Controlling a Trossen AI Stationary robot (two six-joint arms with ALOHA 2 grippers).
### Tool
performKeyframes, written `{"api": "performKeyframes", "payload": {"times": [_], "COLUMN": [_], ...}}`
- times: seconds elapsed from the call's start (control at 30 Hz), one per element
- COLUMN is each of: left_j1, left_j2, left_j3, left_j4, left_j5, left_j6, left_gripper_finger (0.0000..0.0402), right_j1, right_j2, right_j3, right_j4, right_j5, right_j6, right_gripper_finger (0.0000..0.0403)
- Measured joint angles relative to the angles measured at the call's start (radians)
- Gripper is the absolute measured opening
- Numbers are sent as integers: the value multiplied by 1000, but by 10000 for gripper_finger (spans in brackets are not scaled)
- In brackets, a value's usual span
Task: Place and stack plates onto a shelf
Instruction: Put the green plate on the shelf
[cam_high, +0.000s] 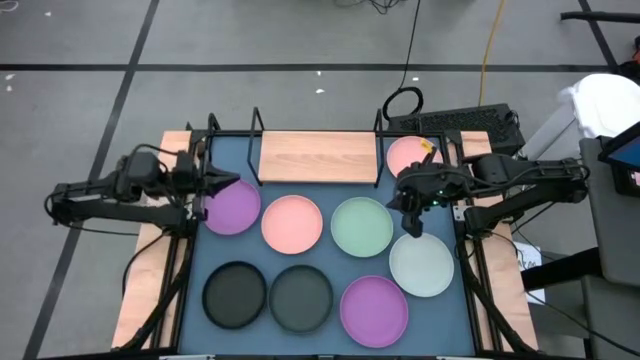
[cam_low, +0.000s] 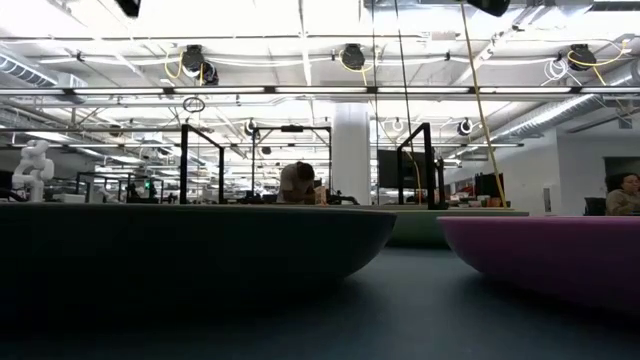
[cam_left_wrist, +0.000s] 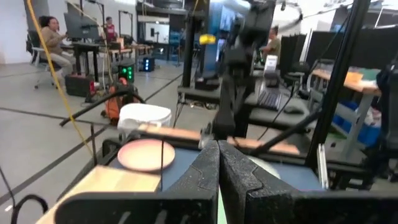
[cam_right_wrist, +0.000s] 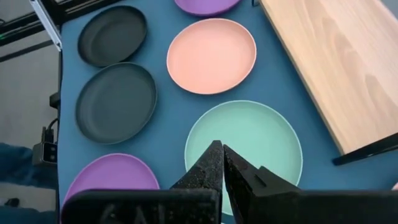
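Above the mint plate (cam_right_wrist: 244, 148), right gripper (cam_right_wrist: 219, 152) hovering, jaws together; left gripper (cam_left_wrist: 218, 149) likewise closed, beside purple plate (cam_high: 233, 208).

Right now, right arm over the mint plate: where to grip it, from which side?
Pinch the mint plate at its rim, coming from above on the side nearest the right gripper. It lies flat on the mat, so only the shallow raised edge gives the fingers purchase.

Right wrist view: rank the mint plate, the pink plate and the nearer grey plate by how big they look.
1. Mint plate, largest, but closest to the camera.
2. Pink plate and nearer grey plate: about alike, not rankable.
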Motion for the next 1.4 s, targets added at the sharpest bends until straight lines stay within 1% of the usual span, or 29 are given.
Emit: {"api": "performKeyframes", "payload": {"times": [0.17,0.3,0.43,0.5,0.57,0.67,0.77,0.87,1.0,1.2,1.3,1.4], "left_j1": [0,0,0,0,0,-3,-35,-76,-125,-191,-204,-212], "left_j2": [96,172,247,285,315,345,373,398,423,456,479,498], "left_j3": [136,229,299,330,356,390,404,405,405,405,405,405], "left_j4": [-27,-137,-254,-301,-344,-356,-356,-359,-349,-254,-231,-227], "left_j5": [30,30,30,31,34,34,25,16,-15,-138,-159,-160], "left_j6": [-14,-22,-56,-117,-222,-367,-438,-443,-473,-512,-514,-555], "left_gripper_finger": [4,4,4,4,4,4,4,4,4,4,4,4], "right_j1": [0,0,0,0,0,0,0,0,0,0,0,0], "right_j2": [10,14,13,13,13,13,13,13,13,13,13,12], "right_j3": [0,-1,-1,-1,-1,-1,-1,-1,-1,-1,-1,-15], "right_j4": [-2,-21,-53,-71,-85,-100,-104,-108,-116,-135,-153,-171], "right_j5": [0,-3,-4,-4,-19,-50,-98,-133,-133,-134,-130,-90], "right_j6": [0,3,80,123,159,187,188,217,291,375,415,422], "right_gripper_finger": [0,0,0,0,0,0,0,0,0,0,0,0]}}
